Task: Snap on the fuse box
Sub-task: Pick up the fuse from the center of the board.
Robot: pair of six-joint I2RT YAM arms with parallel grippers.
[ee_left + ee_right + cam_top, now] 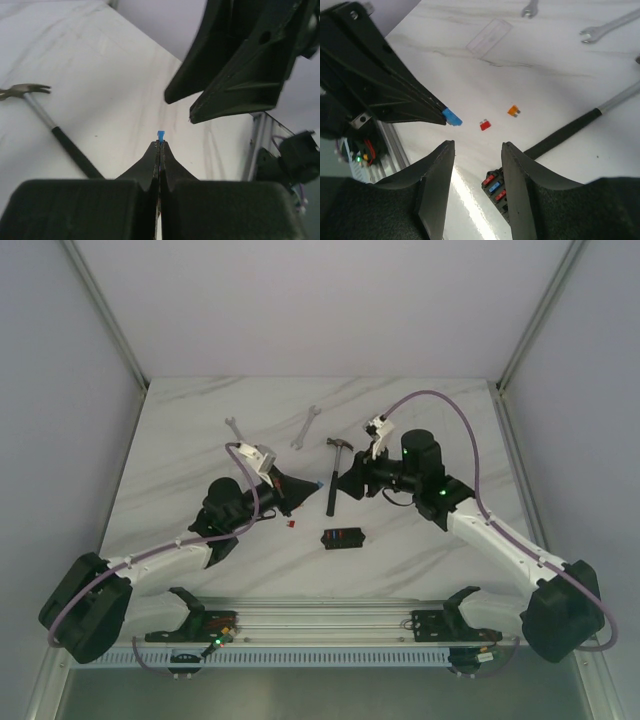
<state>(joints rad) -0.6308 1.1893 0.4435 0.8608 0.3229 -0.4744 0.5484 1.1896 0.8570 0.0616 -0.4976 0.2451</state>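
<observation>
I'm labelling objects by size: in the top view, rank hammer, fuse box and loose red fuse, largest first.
1. hammer
2. fuse box
3. red fuse
All sit at similar distance from the camera, so the order holds.

Overhead plus wrist close-ups, hammer (333,485) shared

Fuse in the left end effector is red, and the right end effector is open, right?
No. The fuse pinched in the left end effector is blue, not red; the left wrist view shows it. The right end effector is open.
</observation>
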